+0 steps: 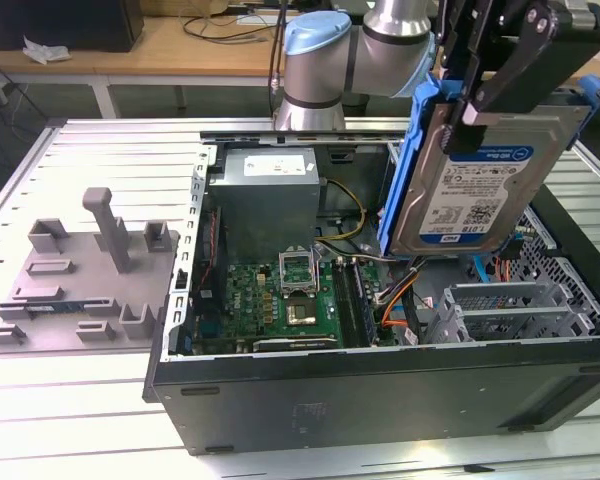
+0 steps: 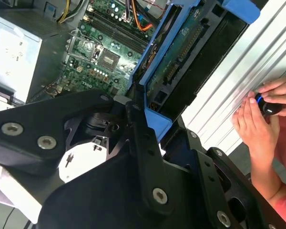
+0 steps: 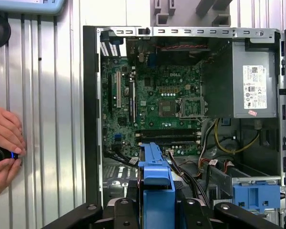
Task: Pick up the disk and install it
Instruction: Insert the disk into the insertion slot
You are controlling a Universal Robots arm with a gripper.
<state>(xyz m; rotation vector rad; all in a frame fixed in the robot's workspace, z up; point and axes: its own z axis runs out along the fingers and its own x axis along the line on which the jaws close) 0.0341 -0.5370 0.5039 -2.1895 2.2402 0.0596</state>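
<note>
Your pincer (image 1: 467, 112) is closed on the disk (image 1: 480, 190). 1 black finger lies across the labelled face, near the upper edge of the blue carrier. The disk hangs below the pincer, tilted and clear of everything, over the end of the open computer case (image 1: 380, 390) on the exterior view's right.

Under it lie loose orange cables (image 1: 395, 300) and the metal drive cage with its blue bracket (image 3: 255, 194). Farther in are the motherboard (image 1: 280, 290) and the grey power supply (image 1: 265, 195).

Outside the case, on the slatted table (image 1: 100, 420), a grey fixture plate (image 1: 80, 290) sits well apart on the exterior view's left. A person's hands (image 2: 260, 119) rest on the table beside the case, holding a small dark object you cannot make out.

The finger behind the disk is hidden in the exterior view, and the arm is cut off at the frame's edge.
</note>
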